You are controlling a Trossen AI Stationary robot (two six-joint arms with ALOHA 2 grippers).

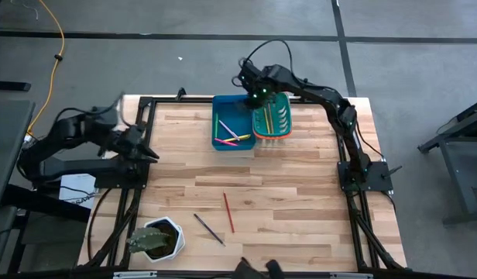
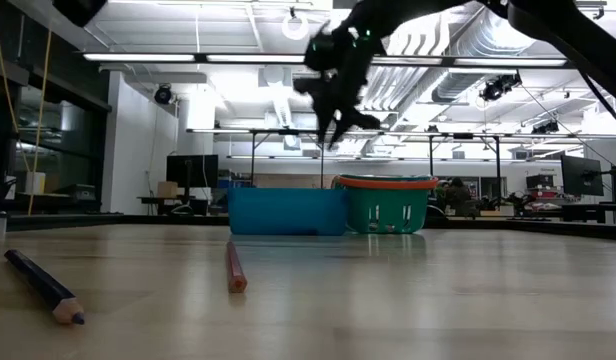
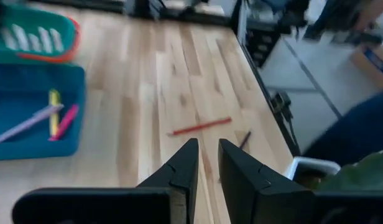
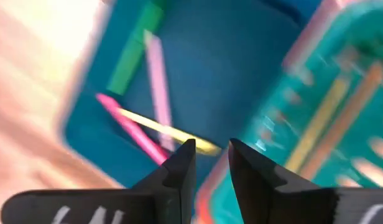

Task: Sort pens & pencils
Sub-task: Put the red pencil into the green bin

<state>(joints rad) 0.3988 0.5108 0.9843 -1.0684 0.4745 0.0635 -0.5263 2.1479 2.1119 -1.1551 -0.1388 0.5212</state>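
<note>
**Right gripper empty over the bins, two sticks out on the table**

Your right gripper (image 1: 258,96) hangs above the seam between the blue bin (image 1: 220,144) and the green basket (image 1: 282,133). The right wrist view shows its fingers (image 4: 179,171) a narrow gap apart with nothing between them. That view also gives you what the overhead barely resolves: a green stick (image 4: 134,48), a pale pink one (image 4: 158,84), a hot pink one (image 4: 132,130) and a yellow one (image 4: 166,130) crossing on the blue bin's floor, and a yellow and an orange stick in the green basket. From table height the gripper (image 2: 333,125) is well clear of both rims.

Your left gripper (image 1: 149,154) waits left of the blue bin, over the table's left edge; its fingers (image 3: 182,171) stand slightly parted, holding nothing.

Nearer to you than the blue bin, a red pencil (image 1: 228,211) and a dark pencil (image 1: 208,229) lie flat and apart on bare wood. Only the low view shows the dark pencil's (image 2: 43,285) sharpened tip and the red pencil (image 2: 234,268) end-on.

A white planter (image 1: 175,232) stands left of the dark pencil, near the front edge. The wood between the blue bin and the red pencil is open.
</note>
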